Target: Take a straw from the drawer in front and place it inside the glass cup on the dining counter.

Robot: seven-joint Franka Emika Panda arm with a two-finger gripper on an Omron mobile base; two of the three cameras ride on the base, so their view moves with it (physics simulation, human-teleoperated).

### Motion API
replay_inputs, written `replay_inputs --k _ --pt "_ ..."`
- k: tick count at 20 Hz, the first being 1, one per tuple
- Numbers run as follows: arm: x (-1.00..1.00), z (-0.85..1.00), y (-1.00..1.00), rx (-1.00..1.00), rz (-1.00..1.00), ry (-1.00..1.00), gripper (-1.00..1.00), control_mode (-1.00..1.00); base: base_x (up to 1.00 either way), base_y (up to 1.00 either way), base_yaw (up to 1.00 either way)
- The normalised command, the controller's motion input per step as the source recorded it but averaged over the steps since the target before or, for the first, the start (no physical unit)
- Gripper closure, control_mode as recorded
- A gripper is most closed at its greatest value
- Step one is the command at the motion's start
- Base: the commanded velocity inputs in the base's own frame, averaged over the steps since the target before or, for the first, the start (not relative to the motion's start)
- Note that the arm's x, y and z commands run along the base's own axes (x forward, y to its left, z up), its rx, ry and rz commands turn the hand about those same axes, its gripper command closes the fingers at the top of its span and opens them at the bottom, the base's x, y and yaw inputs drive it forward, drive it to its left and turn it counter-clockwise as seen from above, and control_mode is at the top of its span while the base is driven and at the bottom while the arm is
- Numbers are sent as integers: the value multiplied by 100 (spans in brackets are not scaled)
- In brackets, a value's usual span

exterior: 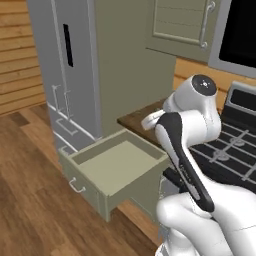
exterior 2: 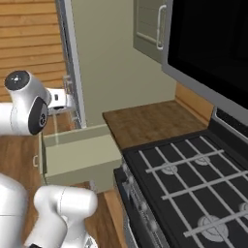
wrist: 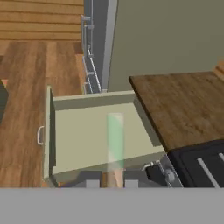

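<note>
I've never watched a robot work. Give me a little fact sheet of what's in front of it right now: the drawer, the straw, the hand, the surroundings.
drawer: sage-green drawer, pulled open, silver handle on its front
straw: pale translucent straw, held upright over the drawer in the hand view
gripper: gripper shut on the straw's upper end
beside the drawer: wood countertop, black stove
behind the drawer: grey fridge

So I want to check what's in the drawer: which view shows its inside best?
The hand view: it looks down into the open drawer, floor and walls in full, with a pale translucent stick over it. The left base view shows the inside at an angle; the right base view shows the drawer partly behind the arm.
</note>
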Motion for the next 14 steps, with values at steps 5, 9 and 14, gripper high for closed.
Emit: replay_inputs --k 5,9,14 --pt "0 0 0 0 0 0 100 100 -99 93 -2" --pt "0 0 0 0 0 0 100 100 -40 100 0" --pt "0 0 0 0 0 0 100 100 1 100 0"
